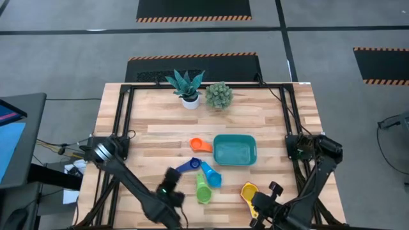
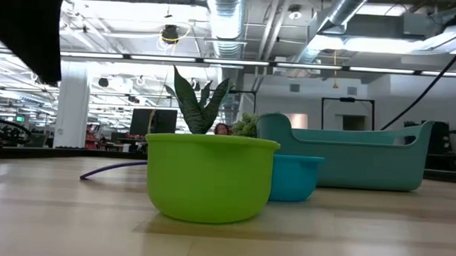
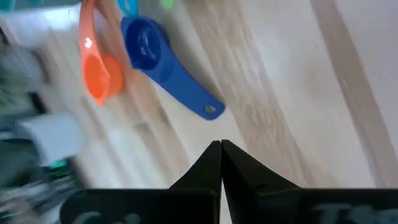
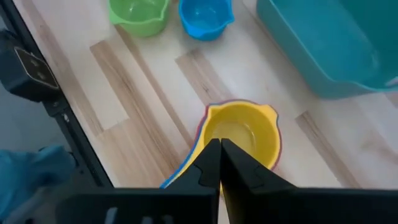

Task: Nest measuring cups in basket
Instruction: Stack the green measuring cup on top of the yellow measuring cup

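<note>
I see the teal basket [image 1: 234,151] sitting on the wooden surface [image 1: 160,121], right of centre, with nothing visible inside it. The cups are all outside it. An orange cup [image 1: 199,145] lies just beside the basket's left wall. Nearer to me, a dark blue cup [image 1: 187,167] with its long handle lies next to a light blue cup [image 1: 211,176], and a green cup [image 1: 203,190] sits just beside that one. In the low view the green cup [image 2: 209,177] stands upright in front, the light blue cup [image 2: 295,177] behind it and the basket [image 2: 349,153] behind both.

A yellow cup [image 1: 248,191] sits near the front edge, right of the green one. In the right wrist view the yellow cup [image 4: 241,134] appears nested in other cups: a red rim and a blue edge show around it.

My right hand [image 1: 259,206] is at the front edge, right by the yellow stack. In its wrist view its fingers [image 4: 208,165] are pressed together, with the tips over the stack's near rim; I cannot tell if they pinch it. My left hand [image 1: 171,191] hovers above the surface near the dark blue cup, clenched on nothing.

Two potted plants [image 1: 199,90] stand at the far side of the surface.
</note>
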Action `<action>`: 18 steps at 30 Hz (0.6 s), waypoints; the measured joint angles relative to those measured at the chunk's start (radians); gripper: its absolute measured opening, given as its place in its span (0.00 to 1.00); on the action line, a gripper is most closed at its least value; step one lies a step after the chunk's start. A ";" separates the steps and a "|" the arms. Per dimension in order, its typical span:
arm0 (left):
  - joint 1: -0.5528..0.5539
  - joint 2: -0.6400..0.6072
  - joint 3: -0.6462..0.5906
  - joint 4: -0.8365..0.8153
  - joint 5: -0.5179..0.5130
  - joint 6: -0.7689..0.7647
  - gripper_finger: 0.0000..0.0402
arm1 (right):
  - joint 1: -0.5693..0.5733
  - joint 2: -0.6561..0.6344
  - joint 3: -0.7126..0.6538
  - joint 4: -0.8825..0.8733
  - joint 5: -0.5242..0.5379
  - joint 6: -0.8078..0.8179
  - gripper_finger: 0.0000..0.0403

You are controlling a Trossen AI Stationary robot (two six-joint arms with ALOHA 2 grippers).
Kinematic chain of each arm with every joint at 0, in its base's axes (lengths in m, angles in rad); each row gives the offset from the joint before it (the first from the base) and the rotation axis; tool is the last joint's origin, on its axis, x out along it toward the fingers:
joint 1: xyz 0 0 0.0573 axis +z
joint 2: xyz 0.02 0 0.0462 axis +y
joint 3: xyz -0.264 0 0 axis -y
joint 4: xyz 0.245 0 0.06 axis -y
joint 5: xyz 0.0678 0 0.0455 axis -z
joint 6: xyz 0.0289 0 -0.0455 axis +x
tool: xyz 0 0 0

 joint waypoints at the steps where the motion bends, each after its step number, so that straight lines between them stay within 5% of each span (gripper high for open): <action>1: 0.000 -0.069 -0.098 0.096 0.001 -0.016 0.00 | 0.001 0.000 0.000 0.004 0.024 -0.010 0.07; 9: 0.018 -0.549 -0.830 1.137 0.071 -0.078 0.00 | -0.083 0.000 0.000 0.089 0.112 -0.289 0.05; 14: 0.017 -0.687 -1.021 1.369 0.017 -0.151 0.00 | -0.191 0.004 -0.002 0.224 0.073 -0.584 0.06; 18: 0.004 -0.724 -1.053 1.371 -0.045 -0.133 0.00 | -0.285 0.004 -0.054 0.463 -0.095 -0.982 0.07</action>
